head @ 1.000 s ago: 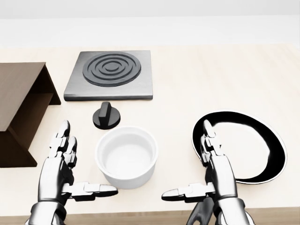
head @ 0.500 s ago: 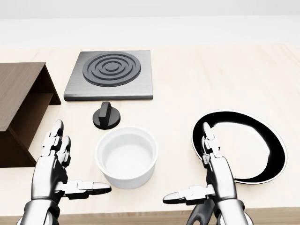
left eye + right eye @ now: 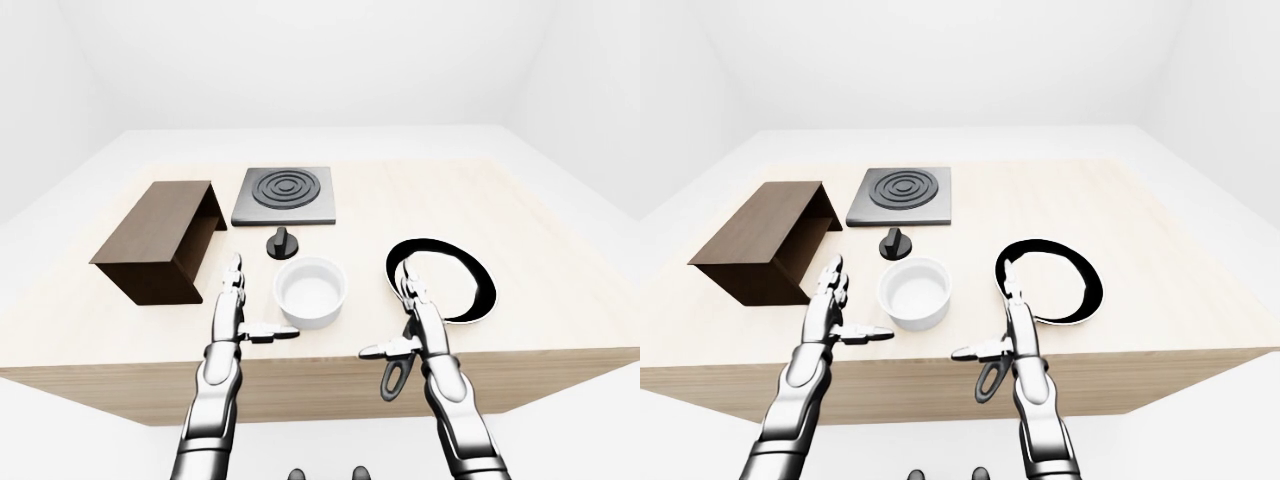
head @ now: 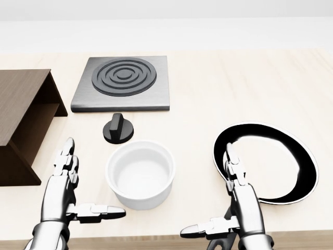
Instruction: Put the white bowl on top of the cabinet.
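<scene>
The white bowl (image 4: pixel 140 175) stands upright and empty on the light wooden table, low in the head view's middle. The dark brown cabinet (image 4: pixel 22 117), an open-sided box, sits at the left edge; its flat top (image 3: pixel 153 228) shows better in the left-eye view. My left hand (image 4: pixel 78 194) is open to the left of the bowl, thumb pointing toward it without touching. My right hand (image 4: pixel 221 205) is open to the bowl's right, over the near rim of the pan.
A black frying pan (image 4: pixel 273 162) with a white inside lies at the right. A grey hob plate (image 4: pixel 123 83) with concentric rings sits above the bowl, and a black knob (image 4: pixel 118 129) lies between them. The table's near edge (image 3: pixel 320 370) runs just below my hands.
Both hands have drifted lower in the head view, toward the table's near edge, still open. The left hand also shifted slightly left. Bowl, pan and cabinet have not moved.
</scene>
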Robot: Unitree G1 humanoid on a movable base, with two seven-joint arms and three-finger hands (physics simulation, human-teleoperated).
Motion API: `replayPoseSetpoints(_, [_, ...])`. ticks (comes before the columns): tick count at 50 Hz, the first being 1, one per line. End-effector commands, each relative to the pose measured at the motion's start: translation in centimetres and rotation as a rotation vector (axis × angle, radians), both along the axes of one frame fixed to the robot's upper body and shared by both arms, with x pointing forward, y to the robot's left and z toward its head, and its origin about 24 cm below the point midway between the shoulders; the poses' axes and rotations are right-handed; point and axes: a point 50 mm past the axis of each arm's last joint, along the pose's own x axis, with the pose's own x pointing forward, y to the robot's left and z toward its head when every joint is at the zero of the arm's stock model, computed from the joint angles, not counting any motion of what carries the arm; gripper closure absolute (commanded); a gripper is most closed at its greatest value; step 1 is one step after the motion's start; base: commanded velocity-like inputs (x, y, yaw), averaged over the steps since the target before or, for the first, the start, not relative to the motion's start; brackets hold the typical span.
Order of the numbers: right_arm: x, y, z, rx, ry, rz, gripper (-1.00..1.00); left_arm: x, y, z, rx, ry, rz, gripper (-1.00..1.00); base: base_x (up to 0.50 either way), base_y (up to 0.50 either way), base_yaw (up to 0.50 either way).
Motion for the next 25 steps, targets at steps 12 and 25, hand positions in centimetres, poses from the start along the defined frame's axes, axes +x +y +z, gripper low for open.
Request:
replayPoseSetpoints(12, [-0.5,-0.7,1.2,-0.002,-0.056,-0.049,-1.00,0.0,-1.3,-2.7,0.150,0.100,-0.071,-1.00,0.00,0.00,0.00])
replayPoseSetpoints(25, [-0.6,-1.3,2.6,0.004,-0.116,-0.080,-1.00,-0.1,-2.1,-4.1,0.207,0.139,-0.112,-1.00,0.00,0.16,0.00])
